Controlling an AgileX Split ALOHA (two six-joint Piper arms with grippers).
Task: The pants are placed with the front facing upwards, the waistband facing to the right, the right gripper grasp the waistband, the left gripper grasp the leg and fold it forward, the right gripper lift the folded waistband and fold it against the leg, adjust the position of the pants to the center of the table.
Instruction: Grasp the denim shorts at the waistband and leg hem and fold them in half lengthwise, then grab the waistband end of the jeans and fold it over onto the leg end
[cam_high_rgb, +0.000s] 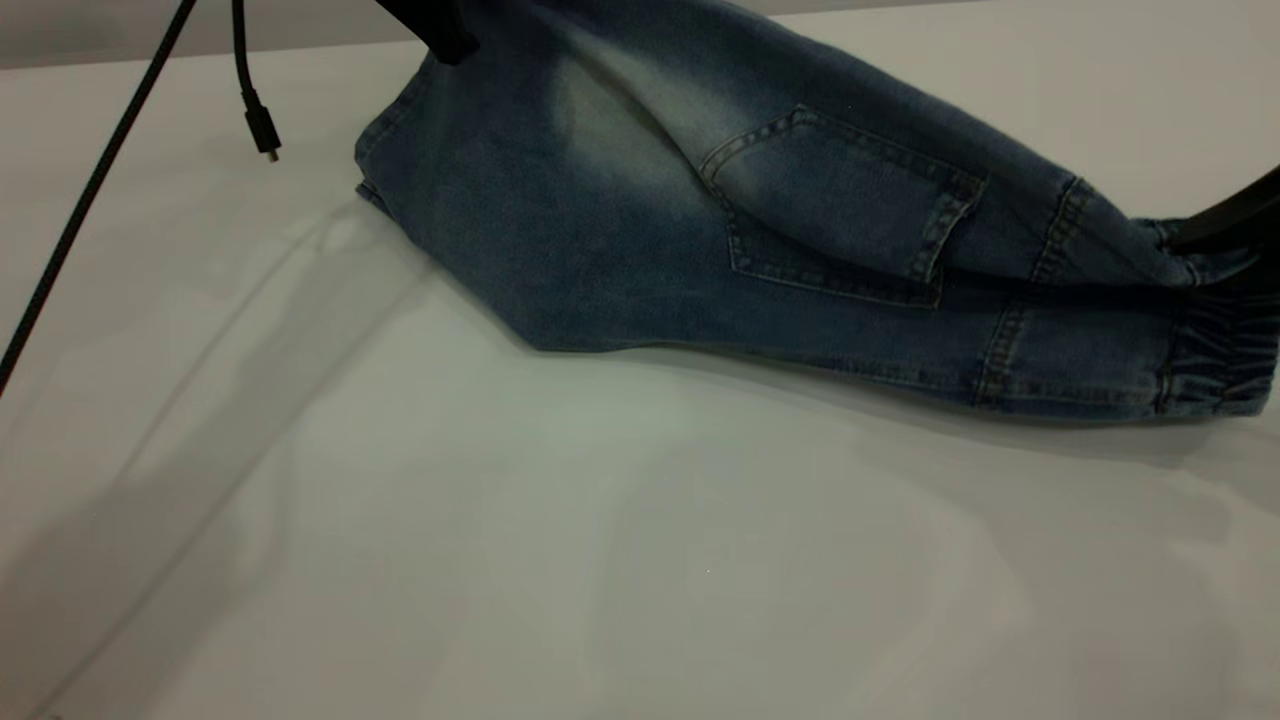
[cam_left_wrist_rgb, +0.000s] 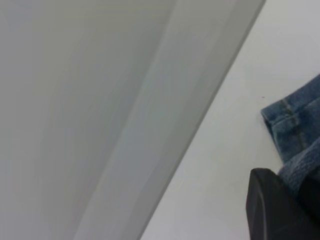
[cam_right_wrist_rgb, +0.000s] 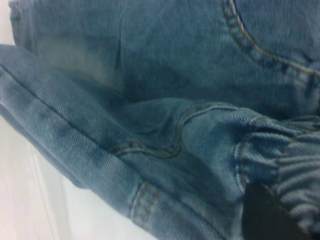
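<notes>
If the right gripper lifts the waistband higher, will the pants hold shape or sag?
Probably sag: the pants already drape in soft folds between the left gripper and right gripper. The gathered waistband looks stretchy, so it may pull unevenly. The smooth table likely lets them slide.

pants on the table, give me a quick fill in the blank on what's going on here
1. The pants are made of blue ____.
2. The patch pocket faces ____.
3. The right tool grips the pants at the ____, at the exterior view's right edge.
4. The left tool holds the leg end, and a loose black ____ dangles beside it.

Missing words: denim; up; waistband; cable
</notes>
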